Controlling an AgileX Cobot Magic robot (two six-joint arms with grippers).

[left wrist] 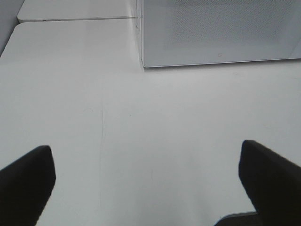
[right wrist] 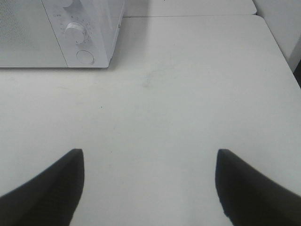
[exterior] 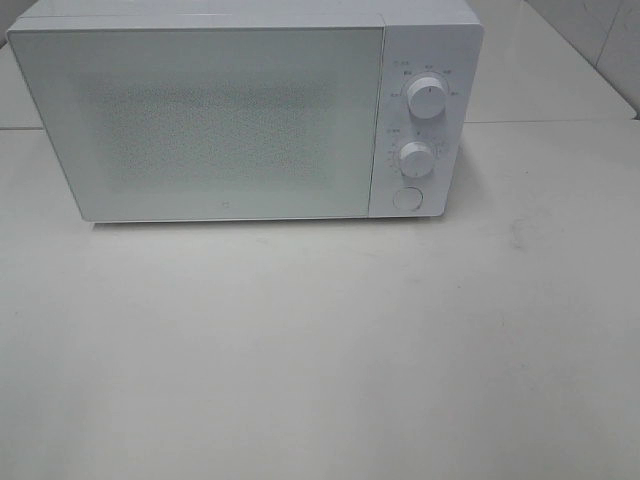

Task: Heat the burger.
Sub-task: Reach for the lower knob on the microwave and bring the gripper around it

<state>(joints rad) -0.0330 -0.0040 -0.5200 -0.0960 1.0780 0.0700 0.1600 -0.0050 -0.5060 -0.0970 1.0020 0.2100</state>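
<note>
The burger is out of view in all three views. A white microwave (exterior: 240, 110) stands at the back of the white table (exterior: 320, 350) with its door shut; it has two round dials (exterior: 427, 98) and a round button (exterior: 407, 198) on its right panel. My left gripper (left wrist: 146, 179) hangs open above bare table in front of the microwave's left corner (left wrist: 141, 61), nothing between its dark fingers (left wrist: 28, 183). My right gripper (right wrist: 149, 183) is open too, empty, with the microwave's control panel (right wrist: 82, 42) ahead of it. Neither arm shows in the exterior view.
A seam (exterior: 540, 122) separates this table from another white table behind it. In the right wrist view the table's rounded corner and side edge (right wrist: 282, 52) show, with a wall beyond. A table edge (left wrist: 9, 42) also shows in the left wrist view.
</note>
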